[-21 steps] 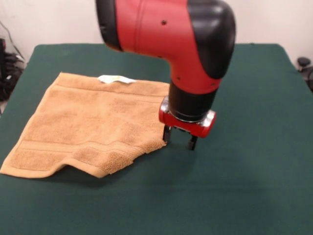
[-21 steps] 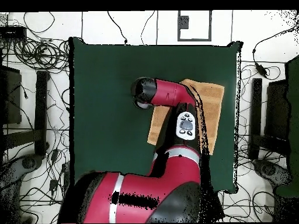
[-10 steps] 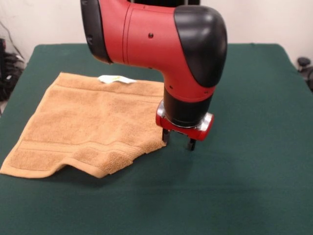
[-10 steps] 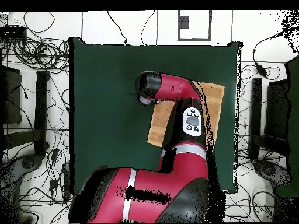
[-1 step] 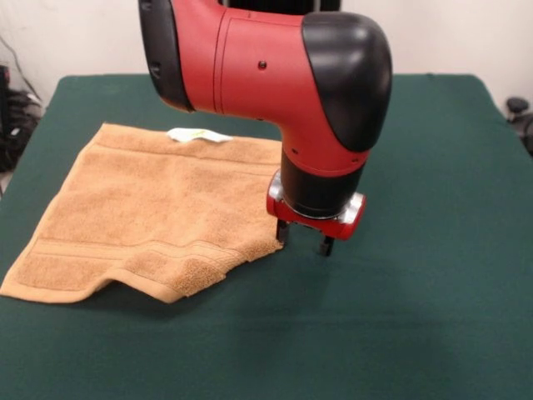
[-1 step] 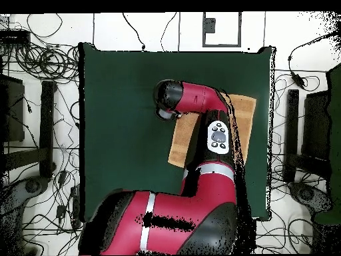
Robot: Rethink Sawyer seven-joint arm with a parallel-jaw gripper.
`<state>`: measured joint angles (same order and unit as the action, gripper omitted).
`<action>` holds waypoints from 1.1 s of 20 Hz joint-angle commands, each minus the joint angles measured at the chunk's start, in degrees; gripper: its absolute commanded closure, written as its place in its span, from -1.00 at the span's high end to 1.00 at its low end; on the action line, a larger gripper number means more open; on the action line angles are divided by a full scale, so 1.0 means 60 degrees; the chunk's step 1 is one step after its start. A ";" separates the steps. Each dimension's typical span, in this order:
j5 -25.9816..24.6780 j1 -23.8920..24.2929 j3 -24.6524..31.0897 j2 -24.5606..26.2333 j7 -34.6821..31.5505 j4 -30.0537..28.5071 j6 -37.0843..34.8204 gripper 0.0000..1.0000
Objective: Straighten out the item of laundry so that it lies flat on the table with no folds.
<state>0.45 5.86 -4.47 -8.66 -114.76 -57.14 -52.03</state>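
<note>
Gripper (image 5: 304, 241) at hand towel (image 5: 150, 212) corner, fingers apart.
Front view shows an underfolded near edge; overhead, the arm (image 6: 200, 107) hides it.

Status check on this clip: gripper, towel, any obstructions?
Gripper open, fingers down at the towel's folded corner, nothing held. Towel not flat, near edge doubled under on the table. Nothing in the way.

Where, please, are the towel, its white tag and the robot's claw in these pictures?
towel (image 5: 141, 212), front view, middle of the cloth.
white tag (image 5: 198, 135), front view, middle of the tag on the far edge.
claw (image 5: 304, 239), front view, midway between the two black tips.
</note>
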 commanded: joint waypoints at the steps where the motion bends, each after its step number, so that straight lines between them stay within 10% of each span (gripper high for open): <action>1: -0.1040 0.0102 0.0247 0.1416 -0.0325 0.0202 0.2294 1.00; 22: -0.1097 -0.0665 -0.0619 0.0918 -0.0776 0.0388 0.0638 1.00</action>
<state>-1.77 2.32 -7.80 -7.86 -114.76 -55.07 -52.71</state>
